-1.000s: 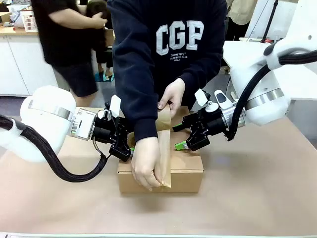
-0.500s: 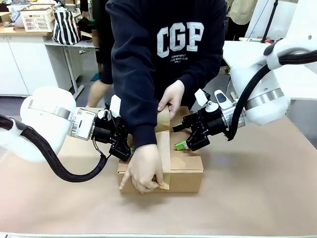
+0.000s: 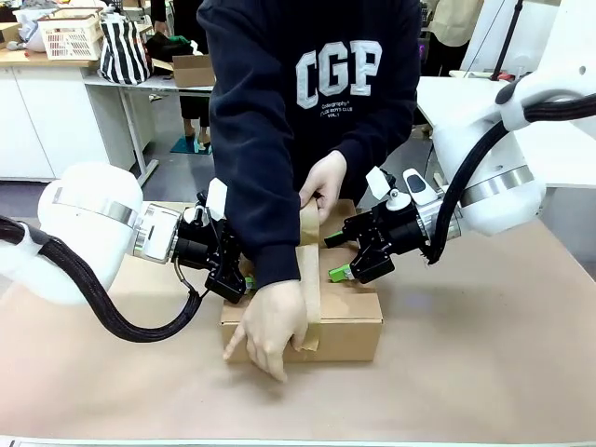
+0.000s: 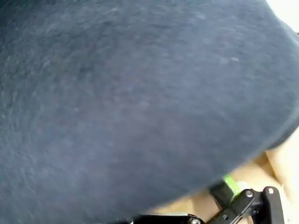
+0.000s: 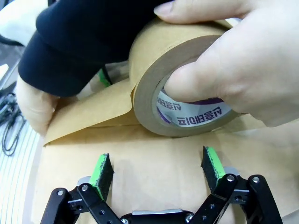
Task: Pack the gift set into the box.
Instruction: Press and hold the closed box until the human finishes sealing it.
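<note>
The brown cardboard box sits closed at the table's middle. A person leans over it. One hand presses a brown tape strip down the box's front face. The other hand holds the tape roll on the box top. My right gripper is open, its green pads spread and resting on the right of the box top, just short of the roll. My left gripper lies on the box's left side behind the person's sleeve; one green pad shows far off centre, so it looks open.
The brown paper-covered table spreads around the box. The person's torso and arms fill the space over the box between my grippers. Desks, a basket and a striped bag stand far behind.
The person's lower hand slid down the box's front face, flattening the tape end. The hand on the roll stayed. Both arms held still. A bystander left the background.
</note>
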Robot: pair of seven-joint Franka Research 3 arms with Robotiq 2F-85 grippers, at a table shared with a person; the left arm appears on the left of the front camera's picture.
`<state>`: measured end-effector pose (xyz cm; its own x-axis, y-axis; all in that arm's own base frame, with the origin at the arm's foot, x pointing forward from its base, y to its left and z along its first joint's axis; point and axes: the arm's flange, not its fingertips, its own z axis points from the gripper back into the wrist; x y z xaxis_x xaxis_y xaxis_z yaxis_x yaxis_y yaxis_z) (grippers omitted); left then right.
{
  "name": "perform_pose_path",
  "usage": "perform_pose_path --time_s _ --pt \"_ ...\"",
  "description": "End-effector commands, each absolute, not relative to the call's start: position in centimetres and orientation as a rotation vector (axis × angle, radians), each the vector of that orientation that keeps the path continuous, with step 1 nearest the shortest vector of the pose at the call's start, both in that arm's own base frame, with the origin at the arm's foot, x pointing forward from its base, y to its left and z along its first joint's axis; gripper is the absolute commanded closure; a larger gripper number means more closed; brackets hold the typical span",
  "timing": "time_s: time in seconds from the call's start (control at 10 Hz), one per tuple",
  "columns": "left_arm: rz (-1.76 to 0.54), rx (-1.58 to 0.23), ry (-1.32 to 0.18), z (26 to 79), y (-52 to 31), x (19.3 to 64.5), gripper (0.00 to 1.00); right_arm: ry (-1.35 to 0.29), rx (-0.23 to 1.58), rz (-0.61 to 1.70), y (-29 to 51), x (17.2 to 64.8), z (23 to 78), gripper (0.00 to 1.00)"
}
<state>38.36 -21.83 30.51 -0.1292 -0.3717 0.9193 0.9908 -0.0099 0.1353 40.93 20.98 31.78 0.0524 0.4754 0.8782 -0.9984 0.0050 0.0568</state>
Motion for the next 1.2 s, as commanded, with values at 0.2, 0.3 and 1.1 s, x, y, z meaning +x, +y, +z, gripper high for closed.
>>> perform_pose_path --time_s 0.2,0.3,1.1 --pt "-1.465 -0.844 -1.010 30.17 -21.66 38.22 0.00 -0.789 0.867 1.367 20.97 40.79 31.47 0.00" --pt "-1.465 -0.844 -1.010 30.17 -21.66 38.22 0.00 -0.789 0.867 1.367 20.97 40.79 31.47 0.00" --pt "-1.465 -0.844 -1.010 30.17 -21.66 38.22 0.00 -0.789 0.867 1.367 20.97 40.79 31.47 0.00"
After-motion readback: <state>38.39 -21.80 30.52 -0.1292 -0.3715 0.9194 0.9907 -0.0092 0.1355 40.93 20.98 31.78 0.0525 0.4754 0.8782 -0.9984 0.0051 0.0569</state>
